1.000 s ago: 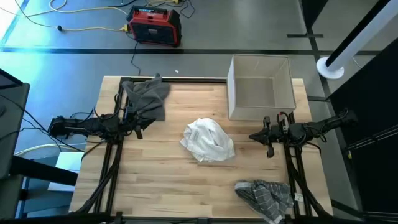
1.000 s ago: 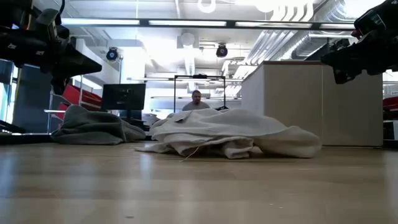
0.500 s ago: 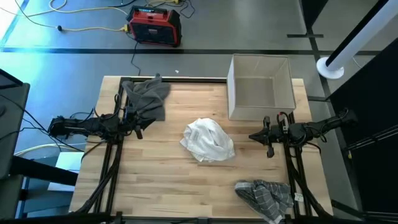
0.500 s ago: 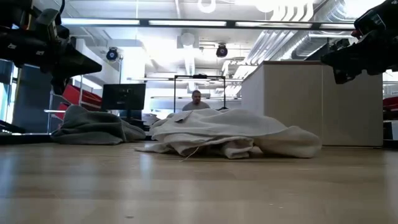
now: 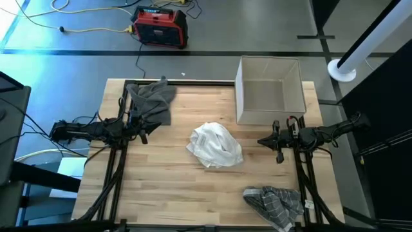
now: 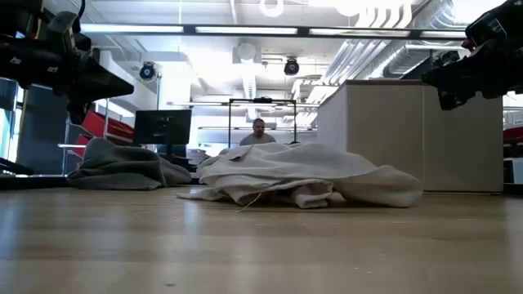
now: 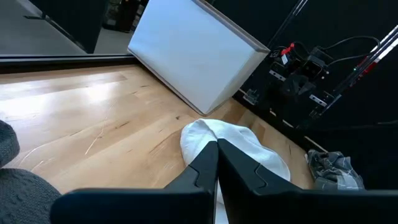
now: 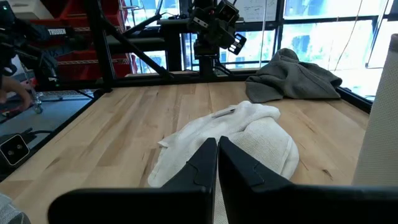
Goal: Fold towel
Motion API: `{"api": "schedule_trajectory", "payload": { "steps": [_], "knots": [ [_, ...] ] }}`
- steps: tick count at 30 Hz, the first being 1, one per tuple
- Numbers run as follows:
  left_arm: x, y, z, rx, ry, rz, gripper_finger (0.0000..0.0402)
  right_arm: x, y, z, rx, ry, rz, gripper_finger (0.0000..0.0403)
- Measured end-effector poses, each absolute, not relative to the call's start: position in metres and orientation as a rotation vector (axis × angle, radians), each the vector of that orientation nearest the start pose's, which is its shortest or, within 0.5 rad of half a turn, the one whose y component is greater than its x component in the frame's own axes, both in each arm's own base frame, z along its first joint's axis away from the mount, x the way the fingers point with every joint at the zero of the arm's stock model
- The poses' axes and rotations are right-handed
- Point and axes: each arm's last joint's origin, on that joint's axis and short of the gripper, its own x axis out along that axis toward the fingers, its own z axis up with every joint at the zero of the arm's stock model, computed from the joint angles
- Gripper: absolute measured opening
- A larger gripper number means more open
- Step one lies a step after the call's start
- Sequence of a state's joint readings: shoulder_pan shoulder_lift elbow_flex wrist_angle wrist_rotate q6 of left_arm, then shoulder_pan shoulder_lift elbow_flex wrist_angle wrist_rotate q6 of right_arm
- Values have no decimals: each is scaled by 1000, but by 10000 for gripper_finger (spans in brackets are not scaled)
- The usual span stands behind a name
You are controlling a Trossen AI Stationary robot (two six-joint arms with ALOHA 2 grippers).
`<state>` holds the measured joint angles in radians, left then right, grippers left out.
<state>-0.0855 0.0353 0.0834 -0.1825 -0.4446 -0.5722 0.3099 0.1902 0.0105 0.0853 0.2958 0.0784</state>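
Right now the white towel [image 5: 215, 145] lies crumpled in a heap near the middle of the wooden tabletop [image 5: 174, 187], and neither of my grippers touches it. My left gripper [image 5: 145, 131] hangs above the tabletop's left side, pointing in toward the towel, its jaws pressed together with nothing between them (my left wrist view shows the two fingers [image 7: 202, 168] meeting tip to tip). My right gripper [image 5: 262, 141] hangs above the right side, aimed back at the towel from the opposite direction, jaws likewise clenched on nothing. The towel sits between the two, apart from both.

A grey cloth [image 5: 153, 100] lies bunched at the far left corner, just beyond my left gripper. A striped grey cloth [image 5: 275, 202] is rumpled at the near right edge. A white open box [image 5: 269, 90] stands at the far right corner, just behind my right arm. On the floor beyond the tabletop sits a red and black unit [image 5: 159, 26] with cables. In the low view a person [image 6: 258, 132] shows far behind the towel.
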Motion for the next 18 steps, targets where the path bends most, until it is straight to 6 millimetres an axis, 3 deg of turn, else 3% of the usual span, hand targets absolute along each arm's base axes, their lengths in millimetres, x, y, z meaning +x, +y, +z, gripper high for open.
{"api": "schedule_trajectory", "payload": {
  "steps": [11,18],
  "knots": [
    [92,5,172,-530,25,386,0,105,25,160,50,90,1,0],
    [92,5,172,-530,25,385,0,105,21,160,39,84,-111,0]
  ]
}}
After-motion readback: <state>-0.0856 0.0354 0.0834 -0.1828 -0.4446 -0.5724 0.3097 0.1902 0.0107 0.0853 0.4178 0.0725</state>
